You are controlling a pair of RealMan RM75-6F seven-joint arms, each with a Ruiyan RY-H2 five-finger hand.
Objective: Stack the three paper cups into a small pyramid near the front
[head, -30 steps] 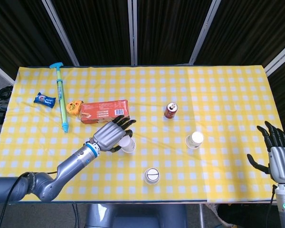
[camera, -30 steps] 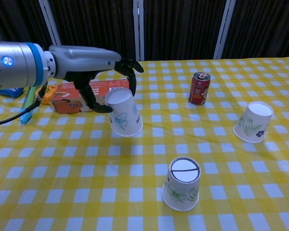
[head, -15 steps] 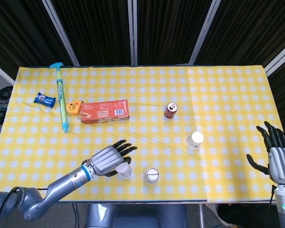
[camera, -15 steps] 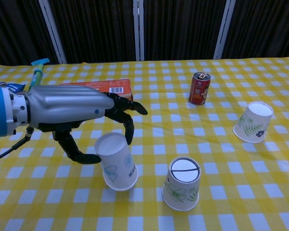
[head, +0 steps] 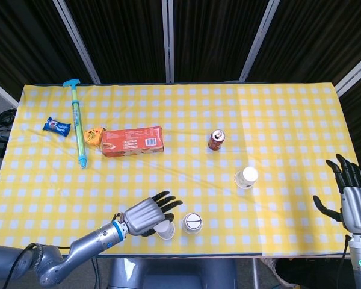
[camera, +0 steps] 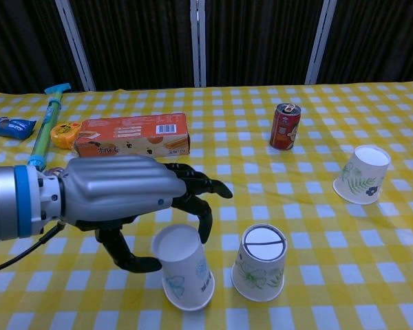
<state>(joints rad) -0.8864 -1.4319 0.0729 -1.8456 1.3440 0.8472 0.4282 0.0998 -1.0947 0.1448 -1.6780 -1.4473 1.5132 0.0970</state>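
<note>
At the near edge of the yellow-and-white checked tablecloth, the left hand, a grey metal shell with black fingers, grips a white paper cup with a blue flower print from above and behind, thumb on one side and fingers curled over the other. The cup stands upside down, tilted a little, its rim at the cloth; whether it rests fully there I cannot tell. Just beside it, to the right in the chest view, stands a second inverted white paper cup with a green leaf print, apart from the first by a narrow gap. The third white paper cup with a dark leaf pattern sits well apart toward the right side, also bottom up. A red drink can stands upright further back, between the two groups. On the left side lie an orange biscuit box, a small orange snack packet touching its end, a green-and-blue toy syringe pump, and a blue wrapped snack. The right hand hovers over the table's right edge, fingers spread and holding nothing.
</note>
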